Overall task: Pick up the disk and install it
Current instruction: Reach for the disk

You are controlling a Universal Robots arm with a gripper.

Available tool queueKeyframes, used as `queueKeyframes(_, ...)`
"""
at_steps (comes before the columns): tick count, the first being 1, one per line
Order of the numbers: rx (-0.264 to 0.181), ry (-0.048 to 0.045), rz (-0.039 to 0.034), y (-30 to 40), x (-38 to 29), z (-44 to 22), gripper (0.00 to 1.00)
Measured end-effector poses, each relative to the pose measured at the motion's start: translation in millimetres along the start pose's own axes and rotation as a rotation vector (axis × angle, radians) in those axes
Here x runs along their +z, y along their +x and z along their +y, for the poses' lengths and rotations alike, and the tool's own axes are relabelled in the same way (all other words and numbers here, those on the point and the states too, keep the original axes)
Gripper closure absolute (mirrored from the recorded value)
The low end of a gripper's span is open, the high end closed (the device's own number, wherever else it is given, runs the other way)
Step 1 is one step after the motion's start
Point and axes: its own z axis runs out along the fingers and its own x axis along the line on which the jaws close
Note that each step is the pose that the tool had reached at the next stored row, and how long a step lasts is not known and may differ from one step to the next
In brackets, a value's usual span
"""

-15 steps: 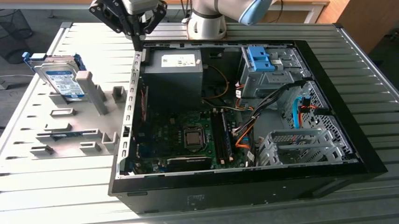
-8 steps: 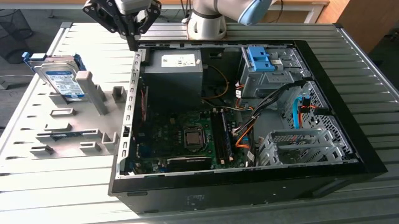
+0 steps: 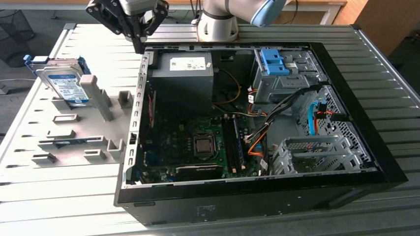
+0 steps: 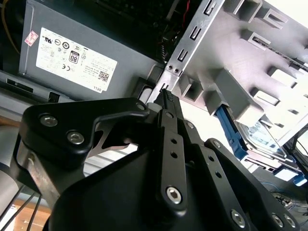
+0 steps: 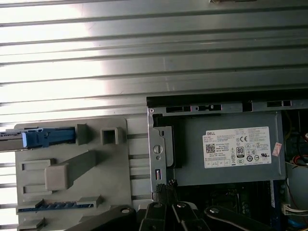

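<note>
The disk (image 3: 66,84), a silver hard drive with a white-and-blue label and a blue carrier frame, stands on edge in a grey slotted holder (image 3: 98,123) at the exterior view's left, outside the computer case. Its blue frame (image 5: 48,137) shows in the first wrist view, and the disk (image 4: 262,137) lies beyond the holder's blocks in the second wrist view. My gripper (image 3: 139,47) hangs above the case's back left corner, away from the disk. Its fingers are shut together with nothing between them, tips (image 4: 166,95) near the case's metal edge and pointing down (image 5: 166,185).
The open black computer case (image 3: 367,162) lies on a ribbed metal table (image 3: 66,196). Inside are a grey power-supply box (image 3: 180,73), the motherboard (image 3: 196,142), cables, and a drive cage with a bare blue bracket (image 3: 272,61). The arm's base (image 3: 220,24) stands behind the case.
</note>
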Motion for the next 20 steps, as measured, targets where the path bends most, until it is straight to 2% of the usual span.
queueKeyframes(7, 0.0, 0.0001, 0.0, 3.5, -0.1, -0.3, 0.89)
queueKeyframes(20, 0.0, 0.0, 0.0, 27.2, 0.0, 0.8, 0.89)
